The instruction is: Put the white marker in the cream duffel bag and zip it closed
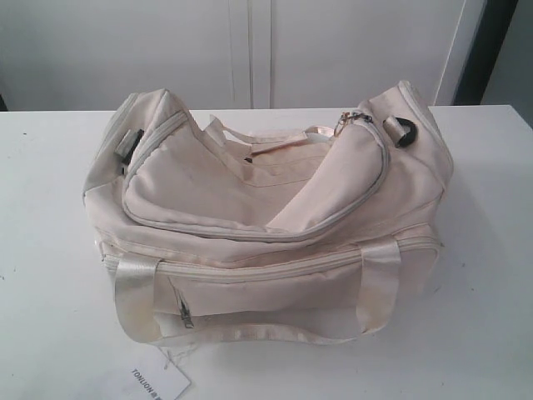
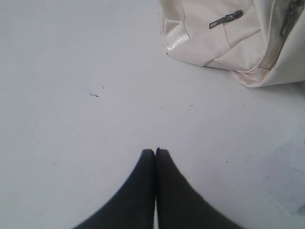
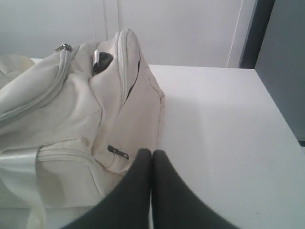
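Note:
The cream duffel bag [image 1: 266, 225] lies in the middle of the white table [image 1: 483, 275], its curved top zipper closed and the gold pull [image 1: 342, 122] at the right end. No white marker shows in any view. Neither gripper appears in the exterior view. My left gripper [image 2: 155, 151] is shut and empty over bare table, with a corner of the cream duffel bag [image 2: 224, 38] some way off. My right gripper [image 3: 152, 152] is shut and empty, in the air some way in front of the right end of the cream duffel bag [image 3: 71, 119].
A flat white paper tag [image 1: 158, 383] with black print lies at the table's front edge, below the bag. Grey walls stand behind the table. A dark zip pull [image 3: 117, 151] hangs on the bag's end pocket at the right.

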Controlling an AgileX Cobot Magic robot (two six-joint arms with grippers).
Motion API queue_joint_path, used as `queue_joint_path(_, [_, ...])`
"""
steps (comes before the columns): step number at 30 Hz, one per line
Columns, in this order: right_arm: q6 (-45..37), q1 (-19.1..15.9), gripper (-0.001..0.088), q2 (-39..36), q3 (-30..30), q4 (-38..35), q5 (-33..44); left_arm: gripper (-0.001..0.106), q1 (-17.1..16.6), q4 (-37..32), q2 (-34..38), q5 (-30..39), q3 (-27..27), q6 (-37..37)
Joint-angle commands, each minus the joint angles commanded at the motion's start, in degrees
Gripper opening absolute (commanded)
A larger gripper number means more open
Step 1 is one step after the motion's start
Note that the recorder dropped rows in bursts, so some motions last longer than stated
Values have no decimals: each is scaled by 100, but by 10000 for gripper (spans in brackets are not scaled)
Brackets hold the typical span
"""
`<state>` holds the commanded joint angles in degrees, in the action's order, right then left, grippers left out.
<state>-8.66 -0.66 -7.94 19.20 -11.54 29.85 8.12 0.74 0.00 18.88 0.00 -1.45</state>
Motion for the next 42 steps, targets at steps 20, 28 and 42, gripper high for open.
queue_joint_path(20, [866,0,0,245,0,669,191,0,0,0,0,0,0,0])
queue_joint_path(28, [818,0,0,316,-405,726,-51,0,0,0,0,0,0,0])
queue_joint_path(42, [591,0,0,794,-839,666,-27,0,0,0,0,0,0,0])
